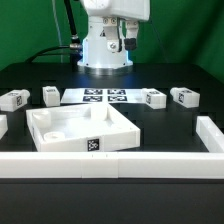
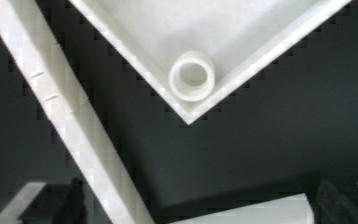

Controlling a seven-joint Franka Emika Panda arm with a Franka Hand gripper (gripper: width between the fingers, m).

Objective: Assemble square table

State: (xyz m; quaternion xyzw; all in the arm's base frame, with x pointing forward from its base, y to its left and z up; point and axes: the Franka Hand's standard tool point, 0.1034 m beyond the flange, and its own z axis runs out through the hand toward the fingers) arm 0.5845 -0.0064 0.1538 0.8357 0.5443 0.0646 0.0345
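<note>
The square table top [image 1: 62, 122], a white tray with a raised rim, lay on the black counter [image 1: 165, 122] toward the exterior view's left. Its front side, which carried a black-and-white tag [image 1: 93, 145], sat just beside the long white border wall [image 1: 150, 160]; whether the two touched could not be told.

The jaws stood wide apart, holding nothing and touching nothing. In the wrist view two dark fingertips [image 2: 25, 200] [image 2: 345, 200] showed far from each other, with bare counter [image 2: 247, 160] and part of the border wall between them. They hung above one corner of the table top [image 2: 194, 25].

Four short white tagged legs lay loose in a row behind the top. Two were at the exterior view's left [image 1: 14, 98] [image 1: 50, 95] and two at its right [image 1: 153, 97] [image 1: 185, 96]. The marker board [image 1: 105, 96] lay flat between the pairs. The white arm [image 1: 108, 45] rose at the back, behind that board.

Only the wrist view showed the corner up close: a raised round socket [image 2: 192, 75] set just inside the point where two rims met, and a stretch of the border wall [image 2: 60, 110] running slantwise just beside that corner, apart from it. Only the exterior view showed the legs, the marker board, the tag and the whole of the top; there the jaws showed at the top centre
</note>
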